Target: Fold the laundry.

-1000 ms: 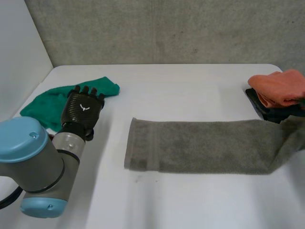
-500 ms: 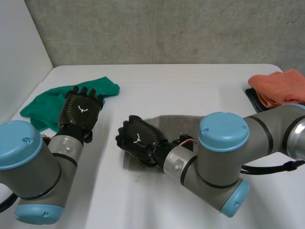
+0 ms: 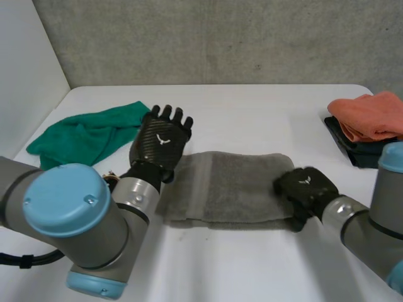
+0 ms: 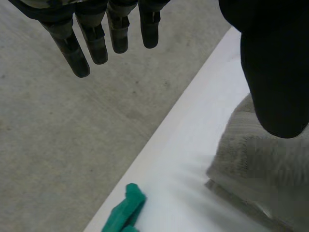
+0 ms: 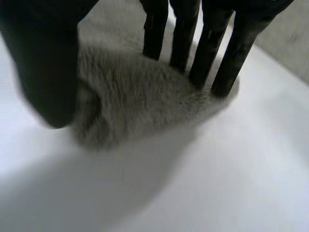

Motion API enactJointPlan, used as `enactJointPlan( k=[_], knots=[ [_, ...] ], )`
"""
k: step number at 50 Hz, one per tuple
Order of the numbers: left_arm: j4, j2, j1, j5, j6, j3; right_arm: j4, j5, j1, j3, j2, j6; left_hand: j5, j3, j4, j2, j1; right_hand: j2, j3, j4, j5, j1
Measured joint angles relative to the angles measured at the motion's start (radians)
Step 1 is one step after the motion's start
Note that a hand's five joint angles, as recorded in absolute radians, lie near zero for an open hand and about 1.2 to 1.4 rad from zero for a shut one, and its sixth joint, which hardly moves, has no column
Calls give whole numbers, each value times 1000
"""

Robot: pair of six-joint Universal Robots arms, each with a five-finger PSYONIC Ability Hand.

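A grey towel [image 3: 227, 189] lies folded across the middle of the white table [image 3: 252, 107]. My left hand [image 3: 160, 141] hovers open over the towel's left end, fingers straight and pointing away from me. In the left wrist view its fingers [image 4: 96, 38] are spread in the air, and the towel [image 4: 256, 164] lies below the thumb. My right hand [image 3: 306, 189] sits at the towel's right, folded end. In the right wrist view its straight fingers [image 5: 212, 53] touch the top of the towel [image 5: 130, 96], and the thumb stands apart beside it.
A green cloth [image 3: 88, 132] lies crumpled at the left of the table, just beyond my left hand. An orange cloth [image 3: 368, 116] rests on a dark object [image 3: 352, 150] at the right edge. A grey wall stands behind the table.
The towel, a long strip before, now lies half as long. My right arm reached to its left end, then drew back right. My left hand moved from the green cloth to the towel.
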Motion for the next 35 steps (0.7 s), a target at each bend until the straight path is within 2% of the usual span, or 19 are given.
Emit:
enactJointPlan(
  k=[3,4,5,9,13,18,25,27,29,30,33,35],
  knots=[
    [-2,-15,-7,0,-5,5,1,-8,-42,21,12,-43,0,0,0,0,0,556,545,536,514,413],
    [-3,-17,-8,-1,-5,4,-1,-8,-52,22,15,-58,0,0,0,0,0,556,545,536,514,413],
    [-4,-19,-8,-1,-6,1,-6,-7,-68,19,20,-93,0,0,0,0,0,639,658,660,622,481],
    [-8,-12,-4,-1,-5,-13,-25,7,-79,-15,20,-168,0,0,0,0,0,649,678,682,629,491],
    [-13,12,3,-1,-5,-35,-40,23,-41,-74,0,-221,0,0,0,0,0,649,678,682,629,504],
    [-16,47,24,-3,-6,-62,-47,27,102,-166,-12,-253,0,0,0,0,0,649,678,682,647,509],
    [-20,74,56,-9,-6,-83,-68,3,358,-259,77,-325,0,0,0,0,0,663,682,682,657,509],
    [-21,79,65,-11,-7,-87,-73,-12,422,-272,109,-360,0,0,0,0,0,580,593,593,577,440],
    [-22,87,78,-13,-8,-88,-78,-29,480,-280,138,-387,0,0,0,0,0,202,223,222,230,101],
    [-22,89,80,-13,-8,-88,-78,-31,485,-281,141,-388,0,0,0,0,0,202,223,222,230,101],
    [-22,96,89,-13,-12,-84,-87,-39,510,-282,153,-358,0,0,0,0,0,-223,-210,-209,-207,-210],
    [-21,99,92,-13,-16,-77,-93,-37,499,-280,147,-298,0,0,0,0,0,-283,-290,-271,-261,-247]
  ],
)
